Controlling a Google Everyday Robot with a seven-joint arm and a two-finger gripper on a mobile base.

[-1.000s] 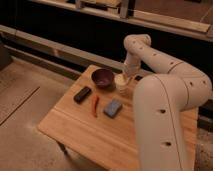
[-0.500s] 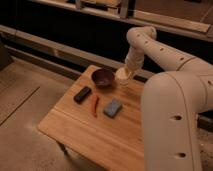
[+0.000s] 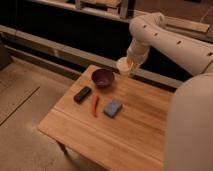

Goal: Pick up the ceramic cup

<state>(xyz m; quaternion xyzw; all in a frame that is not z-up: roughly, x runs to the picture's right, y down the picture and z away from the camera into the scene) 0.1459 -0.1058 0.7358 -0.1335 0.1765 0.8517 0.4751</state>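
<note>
The ceramic cup (image 3: 123, 66), small and cream-white, hangs at the end of my arm, lifted clear of the wooden table (image 3: 140, 127) above its far edge. My gripper (image 3: 128, 62) is shut on the cup, and the white arm comes down to it from the upper right. The cup sits just right of and above the dark purple bowl (image 3: 103, 77), apart from it.
On the table lie a black rectangular object (image 3: 82, 94), a thin red object (image 3: 95, 105) and a blue-grey block (image 3: 113, 108). A dark wall with a ledge runs behind the table. My arm's large white body fills the right side.
The cup has risen from the tabletop with the gripper, moving up and slightly right, away from the purple bowl. The other objects have not moved.
</note>
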